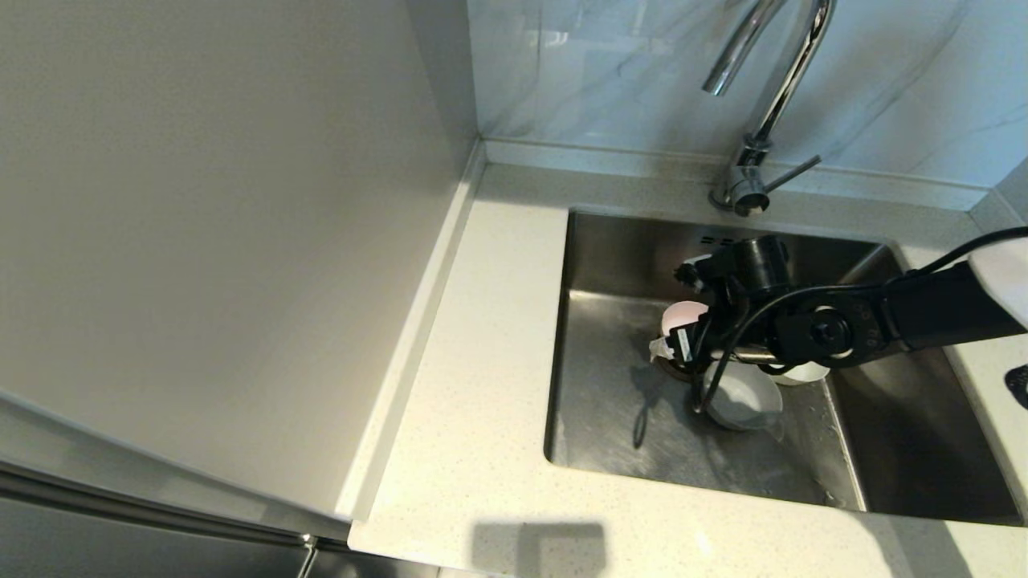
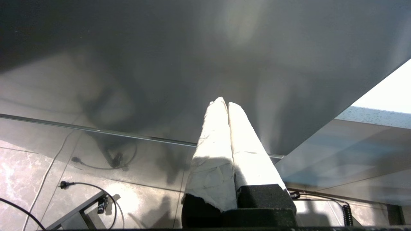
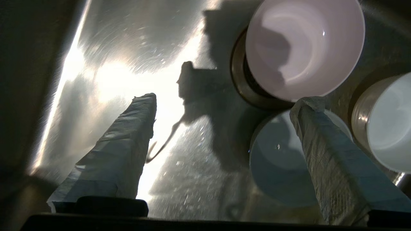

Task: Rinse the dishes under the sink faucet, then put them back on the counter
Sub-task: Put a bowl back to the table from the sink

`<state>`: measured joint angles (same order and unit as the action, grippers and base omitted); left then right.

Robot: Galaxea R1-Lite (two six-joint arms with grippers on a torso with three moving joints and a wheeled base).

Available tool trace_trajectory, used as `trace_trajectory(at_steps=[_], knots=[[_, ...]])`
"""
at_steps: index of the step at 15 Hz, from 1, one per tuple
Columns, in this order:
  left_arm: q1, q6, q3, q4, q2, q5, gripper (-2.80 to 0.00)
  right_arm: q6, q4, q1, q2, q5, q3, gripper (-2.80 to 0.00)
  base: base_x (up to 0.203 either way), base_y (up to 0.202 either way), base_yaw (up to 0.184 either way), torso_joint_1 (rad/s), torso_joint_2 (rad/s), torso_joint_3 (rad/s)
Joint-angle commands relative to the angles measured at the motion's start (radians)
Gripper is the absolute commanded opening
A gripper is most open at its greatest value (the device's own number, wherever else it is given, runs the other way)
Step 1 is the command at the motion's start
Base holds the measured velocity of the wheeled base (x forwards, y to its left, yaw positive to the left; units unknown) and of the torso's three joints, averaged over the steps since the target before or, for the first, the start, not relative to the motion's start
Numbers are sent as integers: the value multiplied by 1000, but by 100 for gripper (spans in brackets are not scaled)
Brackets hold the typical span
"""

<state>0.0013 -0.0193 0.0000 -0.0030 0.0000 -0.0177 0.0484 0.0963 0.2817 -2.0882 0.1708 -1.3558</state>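
All three bowls stand in the sink (image 1: 618,265). The pale pink bowl (image 1: 683,313) (image 3: 301,48) rests on the drain strainer (image 3: 238,80). The light grey-white bowl (image 1: 745,399) (image 3: 276,160) sits nearer the front. The white bowl (image 1: 803,374) (image 3: 385,125) is partly hidden under my right arm. My right gripper (image 1: 681,353) (image 3: 226,99) hangs open low in the basin: one finger is over the grey-white bowl's rim, the other over bare steel. The faucet (image 1: 775,88) stands behind, with no stream visible. My left gripper (image 2: 223,102) is shut and empty, down beside the cabinet.
The speckled counter (image 1: 482,361) runs left of and in front of the sink. A smooth beige side panel (image 1: 209,225) rises at the left. The faucet's side lever (image 1: 791,172) points right. Droplets lie on the sink floor (image 3: 179,166).
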Motion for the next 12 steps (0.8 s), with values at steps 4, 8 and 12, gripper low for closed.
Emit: trace_trajectory(at_steps=[4, 8, 12], knots=[[0, -1, 0, 0, -3, -1, -280, 3, 16, -1, -176, 81, -167, 0, 0, 0, 0, 0, 0, 0], [0, -1, 0, 0, -3, -1, -280, -1, 16, -5, -260, 133, -258, 0, 0, 0, 0, 0, 0, 0], [0, -2, 0, 0, -3, -1, -280, -5, 15, -13, -326, 159, -334, 0, 0, 0, 0, 0, 0, 0]])
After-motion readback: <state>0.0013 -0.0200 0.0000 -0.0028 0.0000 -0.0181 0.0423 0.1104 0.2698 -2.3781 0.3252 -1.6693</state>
